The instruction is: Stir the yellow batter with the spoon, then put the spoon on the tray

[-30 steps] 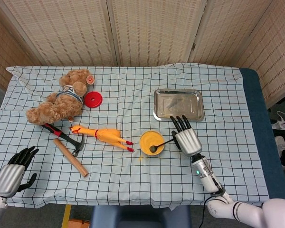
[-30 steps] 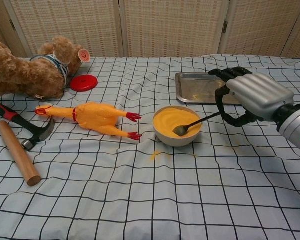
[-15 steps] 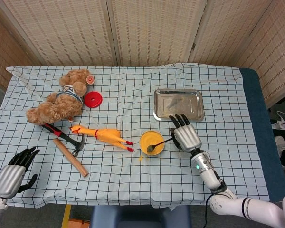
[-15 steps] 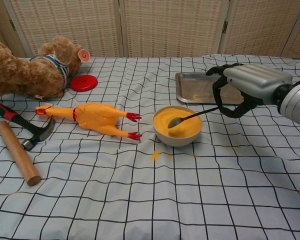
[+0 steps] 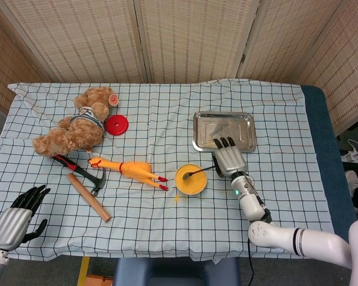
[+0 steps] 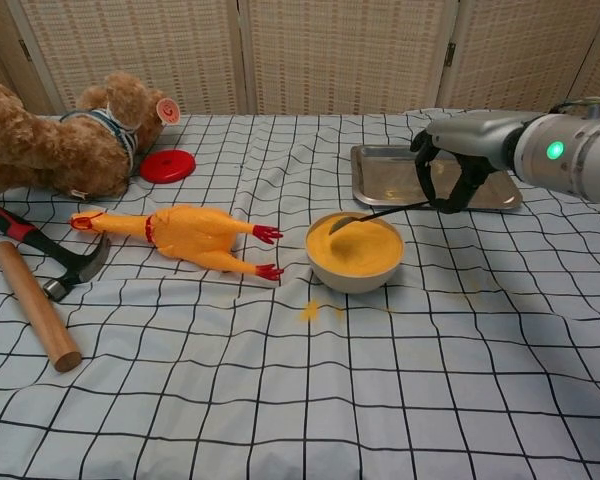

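Spoon: dark metal spoon [image 6: 372,214] lies nearly level, bowl end over the far-left part of the batter, seemingly just clear of the surface; handle runs right into the right hand.
Right hand: silver-and-black robot hand [image 6: 458,160] grasps the spoon handle in its curled dark fingers [image 6: 443,180]; it sits just right of the bowl, between bowl and tray.
Batter: smooth yellow batter in a small round cream bowl [image 6: 355,270], filled close to the rim.
Tray: shallow rectangular steel tray [image 5: 224,131], just behind and right of the bowl, near its rim.
Spill: yellow smear [image 6: 309,311] on the checked cloth [image 6: 280,400], just in front-left of the bowl.
Left hand: second robot hand [image 5: 15,216] well left of the bowl at the near table edge, released, fingers loosely spread, holding nothing.
Bystanders: yellow rubber chicken [image 6: 185,238] just left of the bowl; red-and-black-handled hammer [image 6: 40,285], brown teddy bear [image 6: 60,140] and red round lid [image 6: 167,165] further left.
Risk 1: batter may cling to the spoon; carrying it to the tray could drip on the cloth.
Risk 2: the grip sits at the very end of the handle, so the spoon may pivot or slip in transit.
Risk 3: a low sideways pull could catch the rim and tip the full bowl.
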You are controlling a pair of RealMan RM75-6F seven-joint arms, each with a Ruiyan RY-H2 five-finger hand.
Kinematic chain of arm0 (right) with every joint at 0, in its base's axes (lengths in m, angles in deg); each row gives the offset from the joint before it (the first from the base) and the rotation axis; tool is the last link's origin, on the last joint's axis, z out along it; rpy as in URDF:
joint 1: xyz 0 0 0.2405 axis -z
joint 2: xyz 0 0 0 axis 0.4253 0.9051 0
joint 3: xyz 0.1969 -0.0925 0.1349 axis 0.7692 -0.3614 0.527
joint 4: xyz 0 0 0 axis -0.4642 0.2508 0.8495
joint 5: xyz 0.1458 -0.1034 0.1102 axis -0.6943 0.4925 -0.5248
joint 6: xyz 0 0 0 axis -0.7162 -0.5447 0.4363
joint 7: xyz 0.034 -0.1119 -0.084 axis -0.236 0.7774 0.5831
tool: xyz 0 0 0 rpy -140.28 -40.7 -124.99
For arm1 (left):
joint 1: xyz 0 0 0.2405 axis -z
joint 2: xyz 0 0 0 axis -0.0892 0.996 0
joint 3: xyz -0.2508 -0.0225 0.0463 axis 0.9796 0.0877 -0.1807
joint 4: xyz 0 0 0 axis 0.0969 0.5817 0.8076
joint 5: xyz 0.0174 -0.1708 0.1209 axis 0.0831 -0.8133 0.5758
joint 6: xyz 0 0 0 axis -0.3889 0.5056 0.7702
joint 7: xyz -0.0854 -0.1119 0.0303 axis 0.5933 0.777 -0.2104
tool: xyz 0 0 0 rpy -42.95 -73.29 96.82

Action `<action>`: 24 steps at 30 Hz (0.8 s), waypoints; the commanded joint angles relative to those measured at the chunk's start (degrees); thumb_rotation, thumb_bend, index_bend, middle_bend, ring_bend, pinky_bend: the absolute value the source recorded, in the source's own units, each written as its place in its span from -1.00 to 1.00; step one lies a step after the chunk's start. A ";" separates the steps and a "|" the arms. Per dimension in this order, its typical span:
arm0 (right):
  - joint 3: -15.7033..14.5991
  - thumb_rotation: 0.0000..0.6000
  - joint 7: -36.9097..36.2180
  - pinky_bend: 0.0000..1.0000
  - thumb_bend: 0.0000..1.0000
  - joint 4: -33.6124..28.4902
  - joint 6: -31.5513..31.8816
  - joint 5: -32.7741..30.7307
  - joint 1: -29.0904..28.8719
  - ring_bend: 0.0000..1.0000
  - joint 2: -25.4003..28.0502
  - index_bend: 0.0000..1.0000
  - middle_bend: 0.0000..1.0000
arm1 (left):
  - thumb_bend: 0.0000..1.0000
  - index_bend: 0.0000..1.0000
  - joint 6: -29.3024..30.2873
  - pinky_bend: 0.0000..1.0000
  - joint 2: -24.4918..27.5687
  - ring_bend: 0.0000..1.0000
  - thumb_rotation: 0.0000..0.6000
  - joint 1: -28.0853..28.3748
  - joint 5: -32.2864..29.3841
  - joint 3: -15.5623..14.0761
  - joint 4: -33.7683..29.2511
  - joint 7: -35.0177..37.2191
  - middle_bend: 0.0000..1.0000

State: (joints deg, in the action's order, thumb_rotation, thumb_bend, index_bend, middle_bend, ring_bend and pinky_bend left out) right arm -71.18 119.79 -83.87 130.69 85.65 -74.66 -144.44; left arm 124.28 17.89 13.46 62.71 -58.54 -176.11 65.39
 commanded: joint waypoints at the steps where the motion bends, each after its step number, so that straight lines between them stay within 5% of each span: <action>1: 0.99 1.00 3.02 -1.00 0.20 1.35 -0.35 -7.84 -5.32 -1.00 -1.26 0.74 -0.84 | -0.12 -1.00 0.10 -0.72 0.06 -1.00 1.00 -0.03 0.02 0.02 0.05 0.16 -1.00; 24: -7.33 1.00 11.99 -1.00 0.21 0.53 1.65 -22.79 -15.33 -1.00 1.22 0.79 -0.84 | -0.12 -1.00 -0.19 -0.72 0.04 -1.00 1.00 0.14 0.09 -0.02 0.26 0.54 -1.00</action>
State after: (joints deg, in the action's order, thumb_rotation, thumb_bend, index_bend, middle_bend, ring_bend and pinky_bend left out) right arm -78.03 131.31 -82.76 132.48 63.40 -89.54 -143.87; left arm 124.10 17.94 13.60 62.79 -58.56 -175.85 65.93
